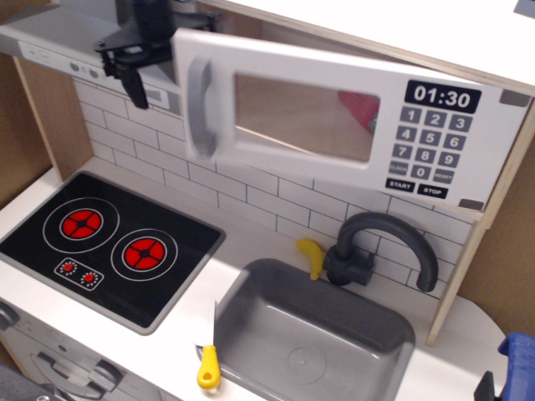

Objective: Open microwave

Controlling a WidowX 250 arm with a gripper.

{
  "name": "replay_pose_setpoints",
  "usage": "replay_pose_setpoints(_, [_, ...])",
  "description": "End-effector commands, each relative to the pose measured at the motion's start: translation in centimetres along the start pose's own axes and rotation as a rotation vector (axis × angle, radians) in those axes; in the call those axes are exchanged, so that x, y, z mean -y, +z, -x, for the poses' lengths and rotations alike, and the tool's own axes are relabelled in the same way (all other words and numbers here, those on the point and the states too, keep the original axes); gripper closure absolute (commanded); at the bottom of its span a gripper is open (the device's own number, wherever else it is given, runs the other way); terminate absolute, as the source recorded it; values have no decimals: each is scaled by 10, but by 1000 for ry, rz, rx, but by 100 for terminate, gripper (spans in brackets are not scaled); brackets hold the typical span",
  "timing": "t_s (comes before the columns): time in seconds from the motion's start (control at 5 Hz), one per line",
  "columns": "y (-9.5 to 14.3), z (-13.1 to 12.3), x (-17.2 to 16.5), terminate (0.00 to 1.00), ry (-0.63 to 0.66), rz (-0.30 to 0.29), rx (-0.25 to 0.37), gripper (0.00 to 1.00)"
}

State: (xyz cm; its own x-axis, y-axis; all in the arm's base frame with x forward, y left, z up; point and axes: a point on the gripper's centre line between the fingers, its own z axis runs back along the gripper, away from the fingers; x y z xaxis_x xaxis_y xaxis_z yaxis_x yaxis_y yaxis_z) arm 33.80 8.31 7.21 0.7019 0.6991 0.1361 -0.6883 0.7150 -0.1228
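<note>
Microwave (334,117): matt white painted wood with a clear glossy window. Hob (109,246): glossy black panel. Sink (313,338) and tap (384,246): smooth matt grey plastic. Wall tiles (251,196): printed white brick pattern. Gripper (134,58): black, matt.
</note>
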Motion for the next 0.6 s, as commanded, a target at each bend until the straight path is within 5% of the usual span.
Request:
replay_pose_setpoints(0.0, [29,73,33,0,-263,47,16,0])
replay_pose_setpoints(0.4, [32,160,42,0,-478,46,-123,0])
